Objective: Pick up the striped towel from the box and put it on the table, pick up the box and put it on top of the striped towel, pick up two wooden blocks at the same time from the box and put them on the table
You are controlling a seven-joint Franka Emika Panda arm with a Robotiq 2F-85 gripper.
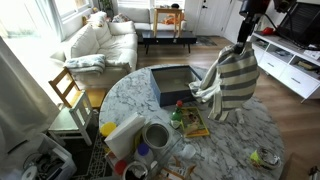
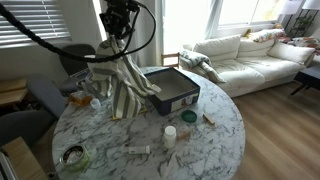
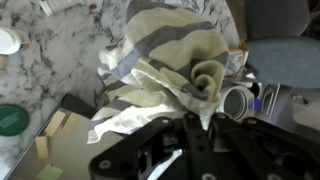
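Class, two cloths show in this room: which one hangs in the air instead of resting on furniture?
The grey-and-white striped towel, hanging from the shut pincer beside the box; the pale folded blanket lies on the sofa.

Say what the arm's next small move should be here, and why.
Probably carry the striped towel a little away from the box and lower it onto bare table before opening. The gripper is shut on the towel's top; the cloth hangs right beside the box, above the marble.
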